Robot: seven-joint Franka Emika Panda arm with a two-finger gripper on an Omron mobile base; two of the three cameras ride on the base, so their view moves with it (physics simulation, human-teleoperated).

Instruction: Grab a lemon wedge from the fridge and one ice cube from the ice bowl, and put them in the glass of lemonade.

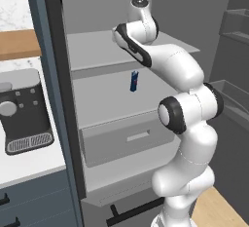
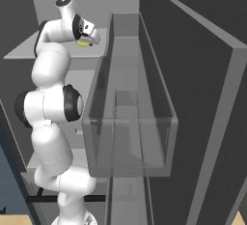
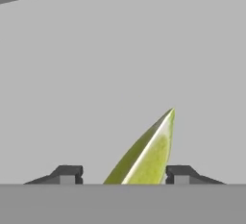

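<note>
The fridge stands open, and my arm reaches onto its upper grey shelf. The lemon wedge, small and yellow-green, lies on that shelf between my fingertips. My gripper is open around it: the right fingertip is right beside the wedge, and the left fingertip stands apart from it. From the right base view the wedge shows as a yellow spot under the gripper. The ice bowl and the glass of lemonade are out of view.
A small blue can stands on the middle shelf below my arm. Under it is a grey drawer. The open door's clear bins are close on the right. A coffee machine sits on the counter to the left.
</note>
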